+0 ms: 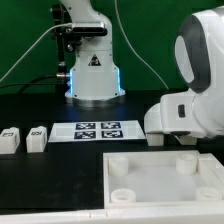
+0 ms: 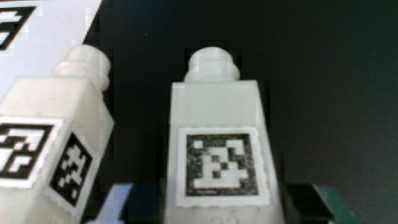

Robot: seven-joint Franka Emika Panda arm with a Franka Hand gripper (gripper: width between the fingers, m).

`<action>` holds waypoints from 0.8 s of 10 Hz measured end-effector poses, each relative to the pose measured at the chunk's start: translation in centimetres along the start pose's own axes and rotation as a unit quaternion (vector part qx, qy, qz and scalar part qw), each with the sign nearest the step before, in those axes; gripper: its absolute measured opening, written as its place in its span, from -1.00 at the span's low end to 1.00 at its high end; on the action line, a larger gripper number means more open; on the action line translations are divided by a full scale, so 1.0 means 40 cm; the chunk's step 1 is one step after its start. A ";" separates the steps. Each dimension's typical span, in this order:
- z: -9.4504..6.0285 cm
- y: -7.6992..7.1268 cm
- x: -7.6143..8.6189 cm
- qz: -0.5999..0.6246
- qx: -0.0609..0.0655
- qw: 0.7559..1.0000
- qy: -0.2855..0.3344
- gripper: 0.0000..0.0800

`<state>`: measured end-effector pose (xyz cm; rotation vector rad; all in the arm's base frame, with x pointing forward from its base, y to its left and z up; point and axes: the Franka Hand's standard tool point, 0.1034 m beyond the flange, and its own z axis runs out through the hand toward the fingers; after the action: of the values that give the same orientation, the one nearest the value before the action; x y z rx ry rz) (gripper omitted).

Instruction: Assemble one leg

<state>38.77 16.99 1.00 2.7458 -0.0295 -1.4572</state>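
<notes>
In the wrist view a white leg [image 2: 221, 130] with a black-and-white tag lies on the black table, its round peg end pointing away from the camera. My gripper [image 2: 222, 212] is closed on the near end of this leg. A second tagged leg [image 2: 54, 135] lies close beside it. In the exterior view two legs [image 1: 10, 139] [image 1: 37, 137] lie at the left. The gripper itself is in view there at the right, low over the table.
The marker board [image 1: 97, 130] lies in the middle of the table. The large white square panel [image 1: 150, 182] with round corner sockets lies at the front right. The arm's base [image 1: 93, 75] stands at the back.
</notes>
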 end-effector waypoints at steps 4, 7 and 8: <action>-0.176 0.046 -0.091 -0.047 -0.002 0.998 0.044 -0.27; -0.348 0.111 -0.143 -0.079 0.009 0.975 0.206 -0.27; -0.383 0.136 -0.152 -0.077 0.014 0.964 0.255 -0.27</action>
<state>48.04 12.07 14.80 3.1130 0.1821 -0.7290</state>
